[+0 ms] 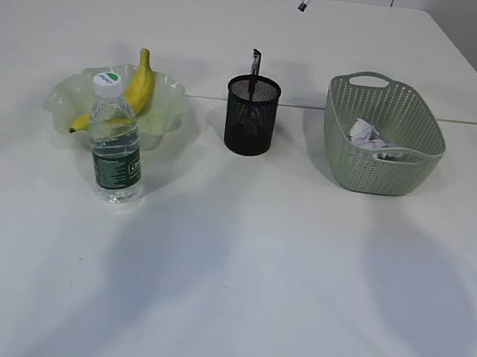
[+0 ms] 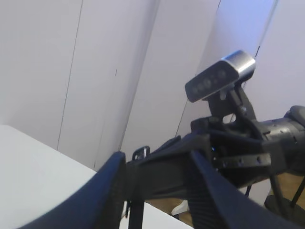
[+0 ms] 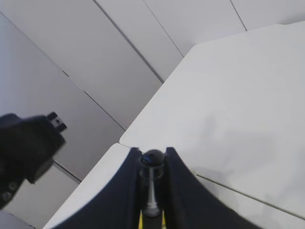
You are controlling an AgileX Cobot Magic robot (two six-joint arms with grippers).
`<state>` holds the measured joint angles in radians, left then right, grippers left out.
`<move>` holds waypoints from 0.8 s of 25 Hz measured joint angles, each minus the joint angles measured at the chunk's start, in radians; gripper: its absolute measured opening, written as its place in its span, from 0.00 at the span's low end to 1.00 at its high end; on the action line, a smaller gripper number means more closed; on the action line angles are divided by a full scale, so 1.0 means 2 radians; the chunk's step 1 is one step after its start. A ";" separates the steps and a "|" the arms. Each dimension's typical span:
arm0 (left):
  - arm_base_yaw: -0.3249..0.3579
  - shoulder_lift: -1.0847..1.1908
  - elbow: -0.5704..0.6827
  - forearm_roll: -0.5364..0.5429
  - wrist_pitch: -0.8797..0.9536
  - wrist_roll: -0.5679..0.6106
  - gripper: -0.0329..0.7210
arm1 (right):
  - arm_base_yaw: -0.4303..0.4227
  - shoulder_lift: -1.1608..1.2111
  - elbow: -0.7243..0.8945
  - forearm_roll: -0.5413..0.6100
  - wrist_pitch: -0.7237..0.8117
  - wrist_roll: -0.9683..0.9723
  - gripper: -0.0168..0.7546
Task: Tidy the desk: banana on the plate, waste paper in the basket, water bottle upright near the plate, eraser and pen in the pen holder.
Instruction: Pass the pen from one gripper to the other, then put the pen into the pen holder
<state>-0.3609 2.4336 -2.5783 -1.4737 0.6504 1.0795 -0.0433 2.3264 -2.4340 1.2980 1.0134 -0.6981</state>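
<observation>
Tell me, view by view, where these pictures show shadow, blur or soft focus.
Exterior view: sharp, even light, two broad soft shadows across the near desk. Left wrist view: the left gripper is blurred in the foreground, the white wall hazy. Right wrist view: the right gripper, shut on a pen, is soft, with a faint shadow on the tabletop.

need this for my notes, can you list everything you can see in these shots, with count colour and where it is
desk: one, white, fills the exterior view
plate: one, pale green, wavy rim, back left
banana: one, yellow, lying in the plate
water bottle: one, clear, green label, white cap, upright just in front of the plate
pen holder: one, black mesh, centre
pen: one, dark, sticking up out of the pen holder
basket: one, sage green, right
waste paper: one, white, inside the basket
left gripper: one, black, raised, jaws apart, empty
right gripper: one, black, raised, jaws nearly closed
</observation>
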 joint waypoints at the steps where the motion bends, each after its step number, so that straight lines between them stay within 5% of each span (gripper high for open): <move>1: 0.004 -0.005 0.000 0.000 0.002 0.000 0.44 | 0.003 0.000 0.000 0.000 -0.002 -0.010 0.14; 7: 0.025 -0.030 0.000 0.015 0.037 0.001 0.44 | 0.022 0.000 0.000 -0.010 -0.010 -0.079 0.14; 12: 0.052 -0.051 0.000 0.063 0.072 0.001 0.44 | 0.042 0.000 0.000 -0.079 -0.033 -0.096 0.14; 20: 0.130 -0.076 -0.001 0.078 0.137 0.002 0.44 | 0.068 0.035 0.000 -0.098 -0.045 -0.114 0.14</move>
<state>-0.1012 2.2809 -2.5804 -1.3170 0.9237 1.0839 0.0917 2.3957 -2.4340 1.1020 0.9228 -0.9256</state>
